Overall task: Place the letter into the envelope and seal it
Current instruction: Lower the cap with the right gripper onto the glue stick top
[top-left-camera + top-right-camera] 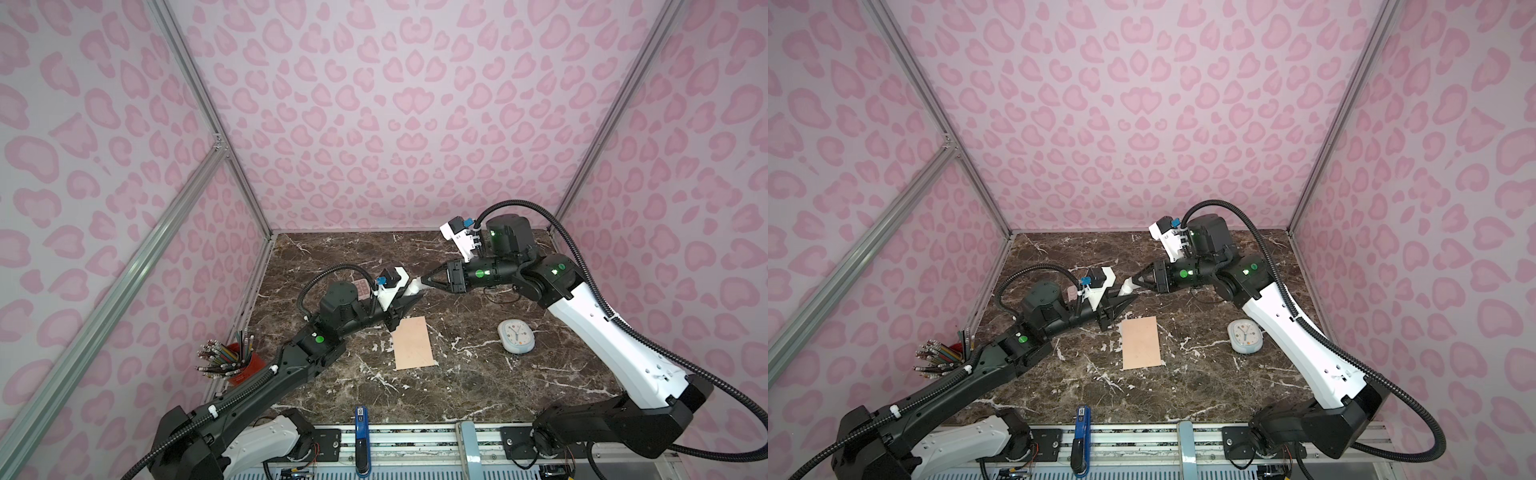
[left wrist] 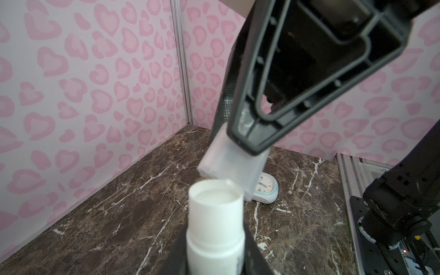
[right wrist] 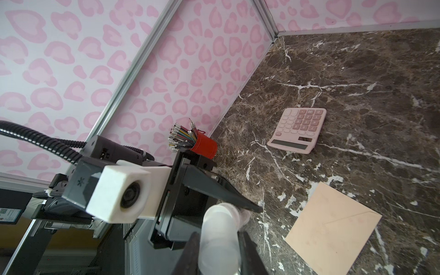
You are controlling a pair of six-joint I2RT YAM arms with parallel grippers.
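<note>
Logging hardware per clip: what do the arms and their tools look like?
Left arm and right arm: black joints, green round marks, white shell links, ribbed black cable hoses. Left tool and right tool: black triangular open-frame fingers, white camera block behind.

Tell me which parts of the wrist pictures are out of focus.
Left wrist view: the glue stick and the translucent cap near the lens are soft, the clock behind sharper. Right wrist view: the cap is blurred, the calculator crisp.

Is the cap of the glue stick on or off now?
Off. The left gripper holds the white glue stick with its top uncovered; the right gripper holds the translucent cap separately, close to that top.
</note>
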